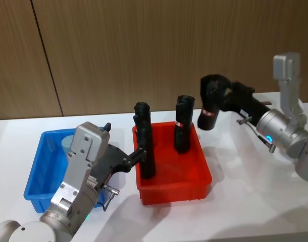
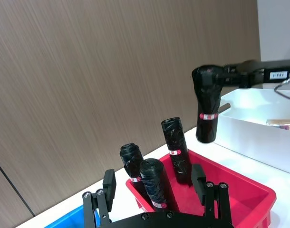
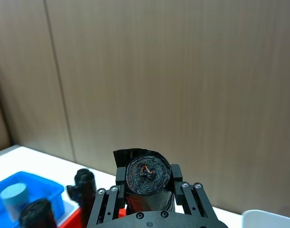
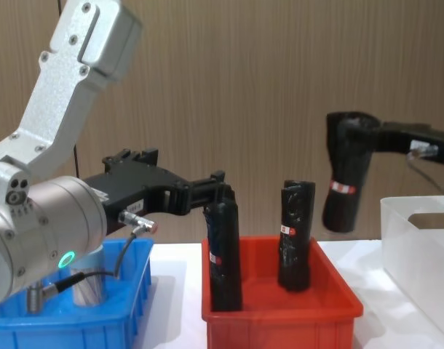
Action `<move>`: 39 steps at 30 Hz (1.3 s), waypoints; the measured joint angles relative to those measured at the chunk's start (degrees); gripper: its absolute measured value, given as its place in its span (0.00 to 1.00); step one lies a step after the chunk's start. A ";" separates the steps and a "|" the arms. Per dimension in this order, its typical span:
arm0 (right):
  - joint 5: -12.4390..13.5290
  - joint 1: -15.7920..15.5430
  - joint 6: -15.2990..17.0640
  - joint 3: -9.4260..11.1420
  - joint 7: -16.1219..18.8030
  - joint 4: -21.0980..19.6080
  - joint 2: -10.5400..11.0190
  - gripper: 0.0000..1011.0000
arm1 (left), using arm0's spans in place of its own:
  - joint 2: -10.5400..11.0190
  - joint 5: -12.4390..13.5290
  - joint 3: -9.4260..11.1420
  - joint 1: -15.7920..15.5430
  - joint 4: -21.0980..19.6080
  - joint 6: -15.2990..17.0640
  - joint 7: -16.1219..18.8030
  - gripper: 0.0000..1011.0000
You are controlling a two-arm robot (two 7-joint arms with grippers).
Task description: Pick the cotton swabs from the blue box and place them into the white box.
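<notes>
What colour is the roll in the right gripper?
Black, with a red-white label band on the roll; the chest view shows it best.

The blue box (image 1: 40, 171) is a bright blue open bin with sloping sides. It sits on the table right under and behind the left gripper (image 1: 139, 155). One jar of cotton swabs (image 1: 68, 144) stands upright inside it, near the back. Its round lid is pale grey-blue. The white box (image 4: 420, 243) is a tall, see-through white bin with a slot handle near its rim. It stands just to the right of the right gripper (image 4: 348, 145).
</notes>
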 joint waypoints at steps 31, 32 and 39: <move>-5.36 -4.76 11.42 4.41 -23.88 -11.77 3.64 0.54 | 0.00 0.00 0.00 0.00 0.00 0.00 0.00 0.99; -5.36 -4.76 11.42 4.41 -23.88 -11.77 3.64 0.54 | 0.00 0.00 0.00 0.00 0.00 0.00 0.00 0.99; -4.85 -3.52 13.17 5.42 -24.70 -7.99 3.96 0.54 | 0.00 0.00 0.00 0.00 0.00 0.00 0.00 0.99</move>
